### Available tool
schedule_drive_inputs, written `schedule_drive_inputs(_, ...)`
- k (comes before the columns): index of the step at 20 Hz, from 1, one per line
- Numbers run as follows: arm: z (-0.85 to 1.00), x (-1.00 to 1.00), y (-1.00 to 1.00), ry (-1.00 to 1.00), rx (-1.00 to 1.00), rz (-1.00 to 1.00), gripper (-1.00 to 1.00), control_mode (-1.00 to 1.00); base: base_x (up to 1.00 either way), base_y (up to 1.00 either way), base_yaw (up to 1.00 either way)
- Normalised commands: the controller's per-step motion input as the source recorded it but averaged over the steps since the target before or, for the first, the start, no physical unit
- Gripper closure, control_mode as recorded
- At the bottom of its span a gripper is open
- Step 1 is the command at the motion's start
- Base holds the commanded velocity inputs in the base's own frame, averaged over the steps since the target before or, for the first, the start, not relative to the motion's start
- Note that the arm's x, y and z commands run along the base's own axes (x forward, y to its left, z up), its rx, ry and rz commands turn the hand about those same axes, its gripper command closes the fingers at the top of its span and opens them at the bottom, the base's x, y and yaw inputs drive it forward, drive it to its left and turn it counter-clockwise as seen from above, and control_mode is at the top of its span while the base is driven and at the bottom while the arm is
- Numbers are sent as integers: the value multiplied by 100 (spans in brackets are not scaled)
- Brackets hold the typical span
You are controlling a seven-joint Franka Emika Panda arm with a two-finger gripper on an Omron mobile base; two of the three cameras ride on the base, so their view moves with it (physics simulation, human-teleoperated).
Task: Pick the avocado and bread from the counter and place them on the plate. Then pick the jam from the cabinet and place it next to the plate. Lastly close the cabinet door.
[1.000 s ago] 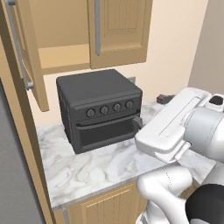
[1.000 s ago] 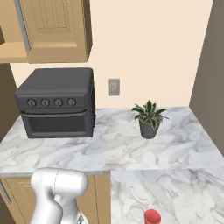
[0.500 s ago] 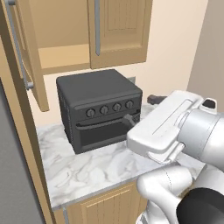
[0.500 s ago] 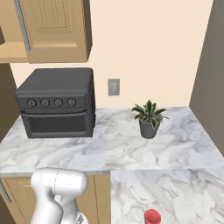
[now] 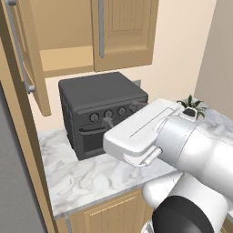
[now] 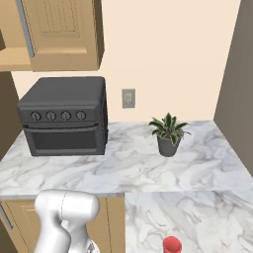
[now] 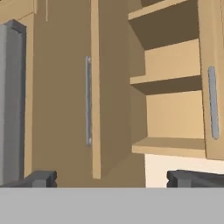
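Claw [image 7: 111,177] spread wide and empty, its two dark tips far apart, aimed at the cabinet door [image 7: 65,92], which stands swung open with its edge toward me and its long grey bar handle [image 7: 88,100] upright. Beside it the cabinet [image 7: 173,109] shows bare wooden shelves. I judge I am lining up to push the door shut.

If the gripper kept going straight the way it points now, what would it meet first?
Most likely the open cabinet door: in the hand view its edge and bar handle sit near centre between the fingertips, with the open shelves to the right. Depth is unclear, so it might just pass the door's edge.
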Motion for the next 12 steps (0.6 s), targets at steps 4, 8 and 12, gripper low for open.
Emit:
schedule_drive_inputs(4, -6, 5, 10, 8, 15, 10, -100, -100, 0, 0, 0)
schedule_drive_inputs(8, -14, 0, 13, 3, 15, 3, -100, -100, 0, 0, 0)
schedule_drive_inputs(12, -6, 0, 21, 0, 11, -1, -100, -100, 0, 0, 0)
